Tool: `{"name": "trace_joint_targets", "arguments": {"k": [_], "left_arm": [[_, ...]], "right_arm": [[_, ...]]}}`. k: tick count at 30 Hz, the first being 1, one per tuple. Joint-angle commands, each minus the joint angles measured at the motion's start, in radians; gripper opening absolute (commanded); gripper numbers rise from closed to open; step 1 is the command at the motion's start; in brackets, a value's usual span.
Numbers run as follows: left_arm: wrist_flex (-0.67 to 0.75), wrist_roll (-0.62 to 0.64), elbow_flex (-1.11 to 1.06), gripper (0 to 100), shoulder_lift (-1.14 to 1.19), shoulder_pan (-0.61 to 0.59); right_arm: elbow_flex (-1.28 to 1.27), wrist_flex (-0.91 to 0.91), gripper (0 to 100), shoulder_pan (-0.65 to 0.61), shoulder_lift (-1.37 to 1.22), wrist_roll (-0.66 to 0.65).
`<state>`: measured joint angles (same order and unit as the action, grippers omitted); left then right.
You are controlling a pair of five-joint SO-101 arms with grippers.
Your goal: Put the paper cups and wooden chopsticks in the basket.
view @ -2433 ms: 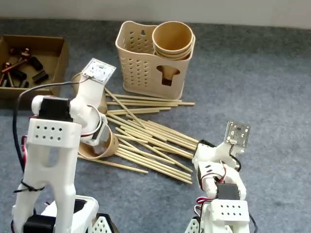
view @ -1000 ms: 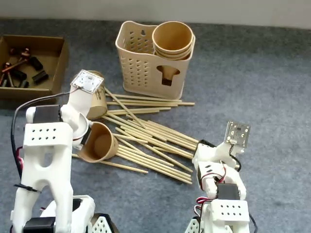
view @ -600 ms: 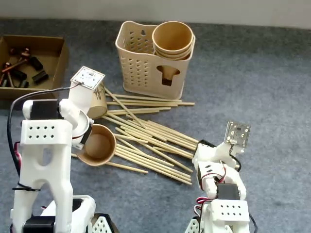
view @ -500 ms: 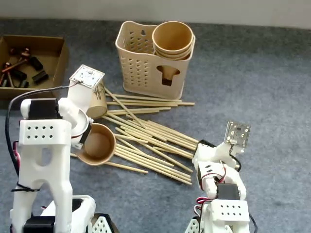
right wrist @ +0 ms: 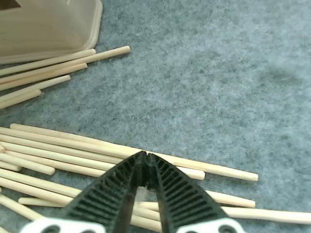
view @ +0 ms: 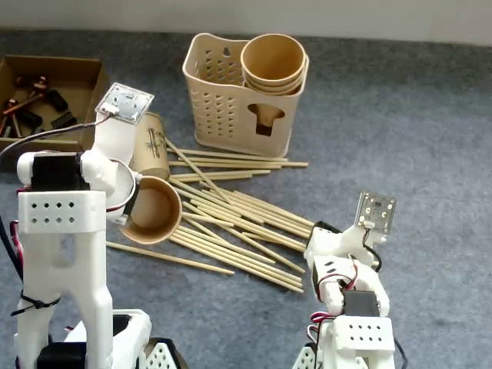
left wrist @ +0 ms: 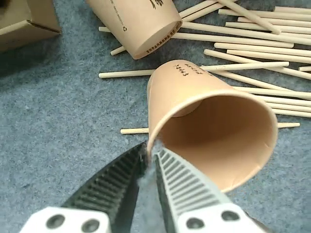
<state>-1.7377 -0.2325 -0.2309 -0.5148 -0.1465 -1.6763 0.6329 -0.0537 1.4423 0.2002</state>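
Left pincer (left wrist: 148,155) nips the rim of a tan paper cup (left wrist: 214,131), near the beige slotted plastic basket (view: 215,108); right pincer (right wrist: 144,162), closed and empty, over pale wooden chopsticks (right wrist: 73,145) beside it.

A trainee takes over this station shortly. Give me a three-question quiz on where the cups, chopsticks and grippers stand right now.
1. True or false: the left gripper is shut on the rim of a tan paper cup.
2. Where do the stacked paper cups sit? A: in the beige plastic basket. B: in the brown cardboard box. C: on the grey carpet.
3. Short answer: what lies under the shut right gripper?

Key: 1 true. 2 A. 3 the wooden chopsticks, none of them gripped.
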Motion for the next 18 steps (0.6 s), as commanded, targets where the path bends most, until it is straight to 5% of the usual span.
{"name": "trace_joint_targets", "arguments": {"k": [1,18], "left_arm": [[-0.003,0.043,0.076,1,-0.010,0.022],[-0.003,0.135,0.278,1,-0.010,0.022]], "right_arm": [[-0.111,-0.022,0.5,0.007,0.002,0.005],[-0.111,-0.022,0.5,0.007,0.002,0.005]]}}
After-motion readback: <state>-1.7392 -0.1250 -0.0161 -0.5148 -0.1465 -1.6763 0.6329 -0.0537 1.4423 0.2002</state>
